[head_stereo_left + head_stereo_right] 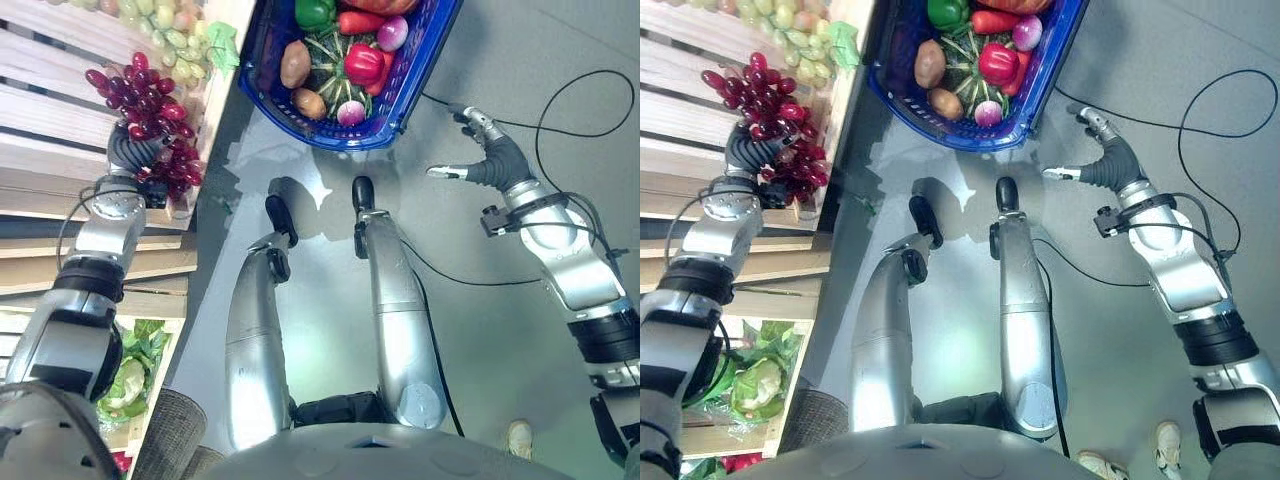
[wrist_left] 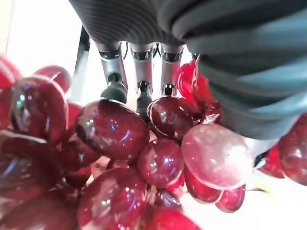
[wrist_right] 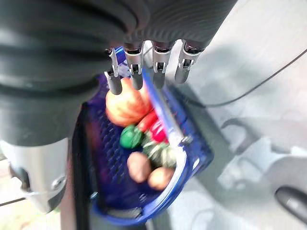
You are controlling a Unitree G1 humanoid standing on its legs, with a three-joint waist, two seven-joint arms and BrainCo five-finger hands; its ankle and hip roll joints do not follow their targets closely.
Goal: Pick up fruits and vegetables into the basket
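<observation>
Left hand sits on the red grapes on the wooden shelf, fingers curling into the bunch; grip is closed and holds it. Right hand hangs w/ fingers spread, holding nothing, just beside the blue basket, which already has veg in it. To do this well: close around the stem or thick of the bunch, not loose berries, lift straight up, then carry across to the basket w/o swinging.
</observation>
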